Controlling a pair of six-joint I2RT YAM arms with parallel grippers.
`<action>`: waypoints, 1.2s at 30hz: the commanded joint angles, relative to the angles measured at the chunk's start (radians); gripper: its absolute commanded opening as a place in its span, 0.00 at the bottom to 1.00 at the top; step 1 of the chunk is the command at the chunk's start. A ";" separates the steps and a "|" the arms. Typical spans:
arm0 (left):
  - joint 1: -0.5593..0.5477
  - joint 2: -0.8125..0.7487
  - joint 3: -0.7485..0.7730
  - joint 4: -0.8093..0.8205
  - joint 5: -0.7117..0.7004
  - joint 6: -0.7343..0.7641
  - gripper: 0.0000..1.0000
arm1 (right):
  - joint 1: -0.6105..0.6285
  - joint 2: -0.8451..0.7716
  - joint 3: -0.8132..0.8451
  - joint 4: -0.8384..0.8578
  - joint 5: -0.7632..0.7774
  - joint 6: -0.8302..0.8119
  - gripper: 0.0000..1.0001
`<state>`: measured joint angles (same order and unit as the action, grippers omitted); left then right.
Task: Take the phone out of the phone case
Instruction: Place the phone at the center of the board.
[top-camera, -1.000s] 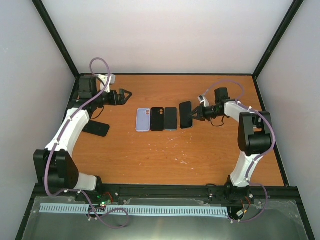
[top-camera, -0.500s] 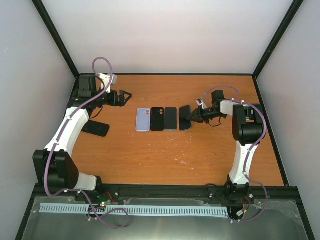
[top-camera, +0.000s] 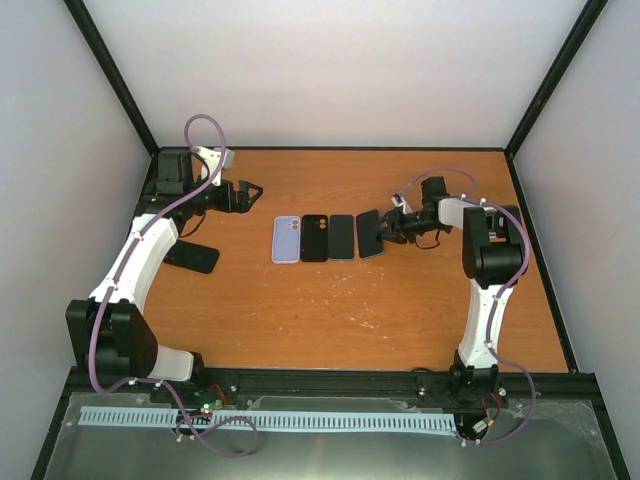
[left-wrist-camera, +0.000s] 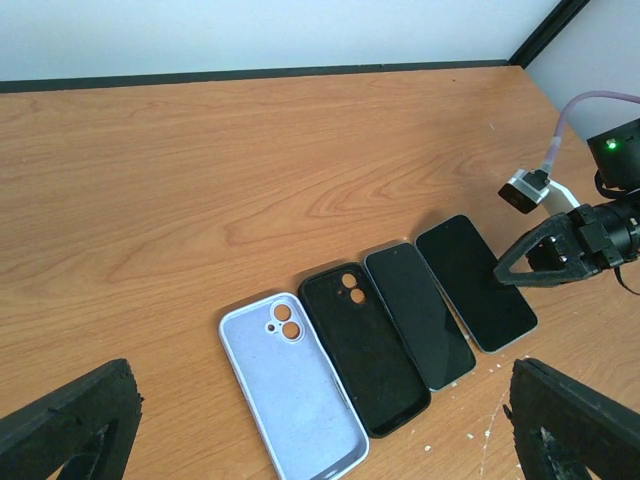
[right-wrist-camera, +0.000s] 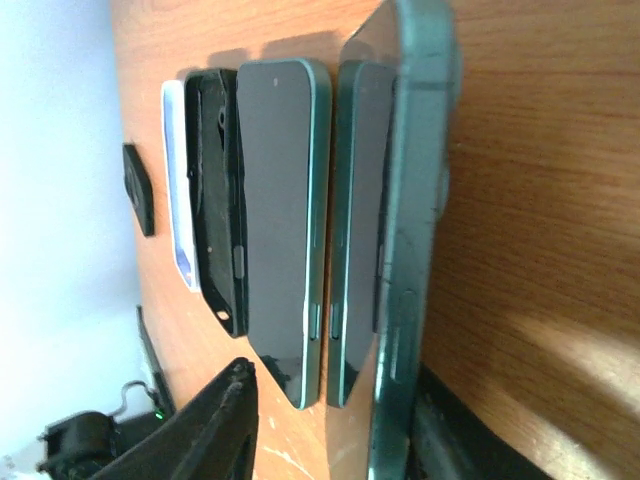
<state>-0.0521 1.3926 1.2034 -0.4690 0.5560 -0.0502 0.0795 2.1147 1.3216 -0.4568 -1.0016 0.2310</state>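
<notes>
At the far left of the overhead frame, a dark slab (top-camera: 192, 257) lies flat on the table (top-camera: 330, 300), apart from everything else. You cannot tell from here whether it is a cased phone, a bare phone or an empty case.

Upper left, the left gripper (top-camera: 252, 191) hangs with its jaws spread wide and nothing between them.

Mid-frame you have a tidy row of four, side by side:
- lavender case (left-wrist-camera: 293, 395), empty, camera cut-out showing.
- black case (left-wrist-camera: 360, 345), empty.
- bare phone (left-wrist-camera: 418, 313), screen up, no case on it.
- end phone (left-wrist-camera: 475, 282), also uncased, at the right of the row.

Right of the row, the right gripper (top-camera: 387, 229) sits at the end phone's outer long edge. In the wrist view that edge runs up between the fingers. The jaws stand parted wider than the edge, with daylight at the near finger (right-wrist-camera: 215, 420), so it reads as unclamped. Contact on the other side cannot be confirmed.

Handling judgement: both phones are rigid slabs of glass and metal, slick on the faces, likely to crack if dropped or levered hard. Take them across the two long edges, near mid-length, never by the screen. The cases look pliable and light, so peel one from a corner while the other claw pins the phone.
</notes>
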 joint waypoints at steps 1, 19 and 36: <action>0.005 0.008 0.018 0.003 -0.026 0.009 1.00 | 0.021 -0.001 0.033 -0.017 0.025 -0.012 0.40; 0.028 0.061 0.037 -0.054 -0.179 0.048 1.00 | 0.054 -0.097 0.017 -0.076 0.218 -0.064 0.99; 0.430 0.176 -0.036 -0.154 -0.224 0.069 1.00 | 0.054 -0.222 -0.007 -0.058 0.287 -0.124 1.00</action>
<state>0.2970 1.5387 1.1763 -0.5755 0.3435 0.0101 0.1272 1.9465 1.3209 -0.5270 -0.7258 0.1329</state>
